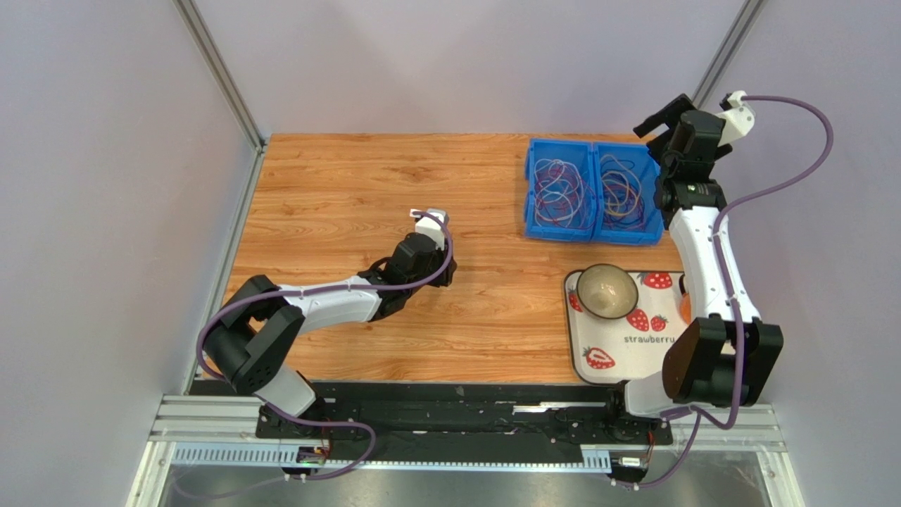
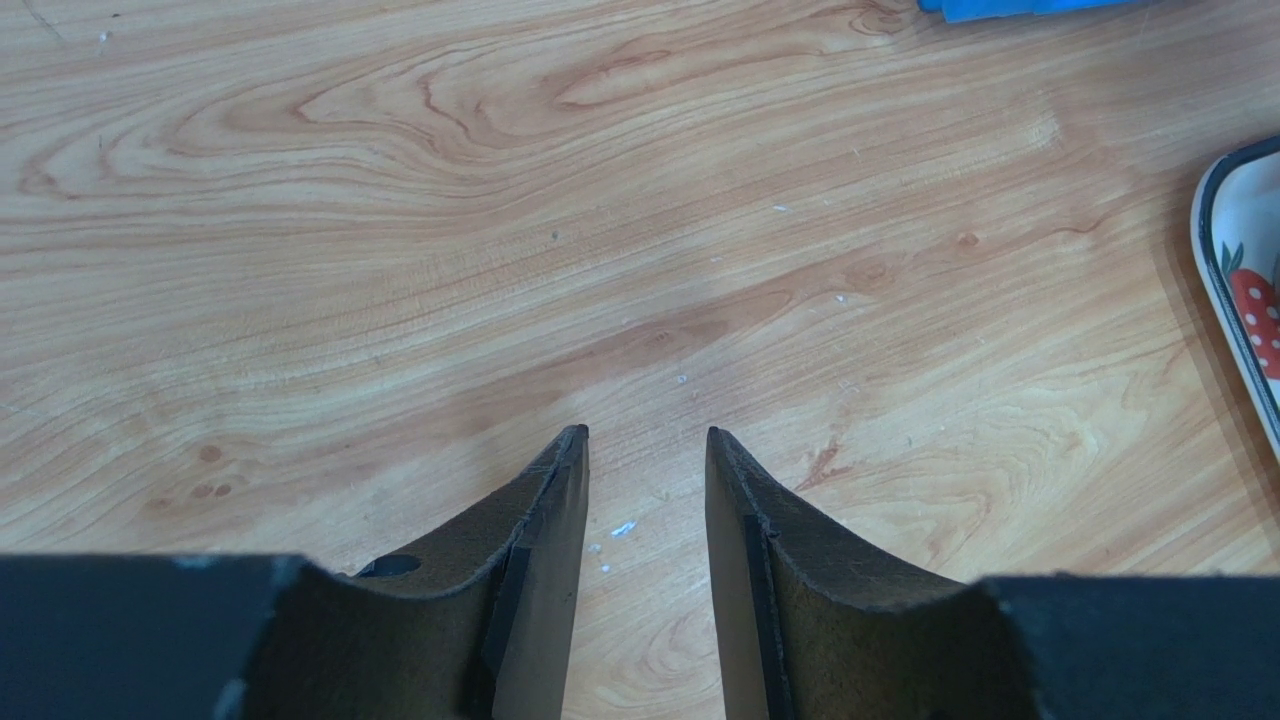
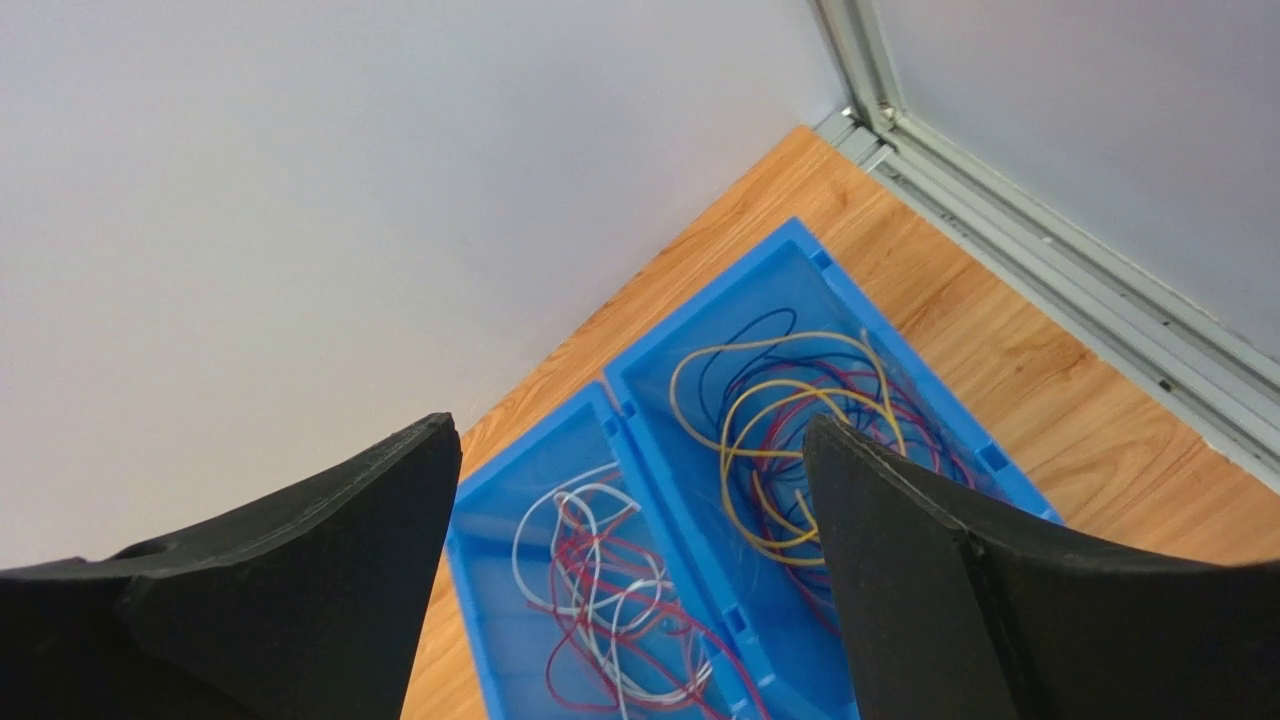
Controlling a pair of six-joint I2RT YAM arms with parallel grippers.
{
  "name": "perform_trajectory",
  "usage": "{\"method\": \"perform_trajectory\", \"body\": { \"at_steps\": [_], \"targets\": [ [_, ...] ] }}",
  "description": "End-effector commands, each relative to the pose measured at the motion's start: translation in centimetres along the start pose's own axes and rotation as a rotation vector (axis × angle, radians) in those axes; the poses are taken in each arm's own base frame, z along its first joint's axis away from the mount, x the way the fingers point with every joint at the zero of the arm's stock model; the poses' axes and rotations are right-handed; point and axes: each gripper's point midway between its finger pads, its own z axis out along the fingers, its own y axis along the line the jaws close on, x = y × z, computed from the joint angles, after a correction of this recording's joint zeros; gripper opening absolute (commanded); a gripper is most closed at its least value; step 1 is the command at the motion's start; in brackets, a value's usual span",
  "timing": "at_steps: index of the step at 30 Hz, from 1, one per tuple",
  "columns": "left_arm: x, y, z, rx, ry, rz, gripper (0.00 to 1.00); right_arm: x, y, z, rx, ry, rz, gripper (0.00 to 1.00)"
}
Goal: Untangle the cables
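Two arms: one stretches low, left end effector (image 2: 646, 435) slightly parted over the bench (image 2: 451, 225); one rears high, right end effector (image 3: 631, 428) spread wide above the cables (image 3: 781, 420). Tray (image 1: 624, 354) print reads "strawberry".

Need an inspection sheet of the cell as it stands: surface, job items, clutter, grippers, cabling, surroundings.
Surface: wooden table, bare wood under the left arm.
Job's things: cables tangled in two blue bins at the far right. White and red in one, yellow, dark and red in the other. None held.
Clutter: bowl on a strawberry tray, near right.
Grippers: left gripper low over bare wood, narrowly open, empty. Right gripper raised above the bins, wide open, empty.
Cables: purple-grey hoses loop along both arms, away from the bins.
Surroundings: grey walls, metal frame posts; nothing else seen.
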Motion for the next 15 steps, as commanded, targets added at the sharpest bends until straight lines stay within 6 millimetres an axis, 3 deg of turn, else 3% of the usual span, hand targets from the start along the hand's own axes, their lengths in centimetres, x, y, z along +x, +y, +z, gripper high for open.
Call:
{"method": "perform_trajectory", "body": {
  "at_steps": [1, 4, 5, 8, 9, 11, 12, 14, 15],
  "targets": [
    [-2.2, -0.6, -0.4, 0.005, -0.062, 0.0, 0.43, 0.7, 2.1, -3.1, -0.133, 0.041, -0.029, 0.89],
    [-2.3, -0.4, -0.4, -0.004, -0.068, -0.004, 0.43, 3.0, 2.2, -4.6, -0.21, 0.116, -0.074, 0.88],
    [-2.3, -0.3, -0.5, -0.01, -0.072, -0.006, 0.43, 4.6, 1.4, -4.9, -0.211, 0.153, -0.091, 0.88],
    [-2.4, 0.0, -0.5, -0.028, -0.078, -0.011, 0.44, 5.9, 1.0, -6.6, -0.258, 0.186, -0.127, 0.89],
    [-2.5, 0.0, -0.6, -0.029, -0.08, -0.014, 0.44, 7.6, 0.4, -7.2, -0.279, 0.233, -0.136, 0.88],
    [-2.5, 0.1, -0.6, -0.032, -0.083, -0.016, 0.44, 8.0, 0.6, -8.6, -0.338, 0.228, -0.149, 0.89],
    [-2.6, 0.2, -0.6, -0.038, -0.085, -0.02, 0.44, 10.0, -0.2, -9.1, -0.35, 0.271, -0.16, 0.89],
    [-2.8, 0.5, -0.8, -0.05, -0.098, -0.023, 0.44, 10.1, -0.1, -10.2, -0.388, 0.244, -0.194, 0.91],
    [-2.8, 0.5, -0.9, -0.05, -0.104, -0.025, 0.44, 11.8, -1.1, -10.5, -0.374, 0.269, -0.207, 0.96]
  ]
}}
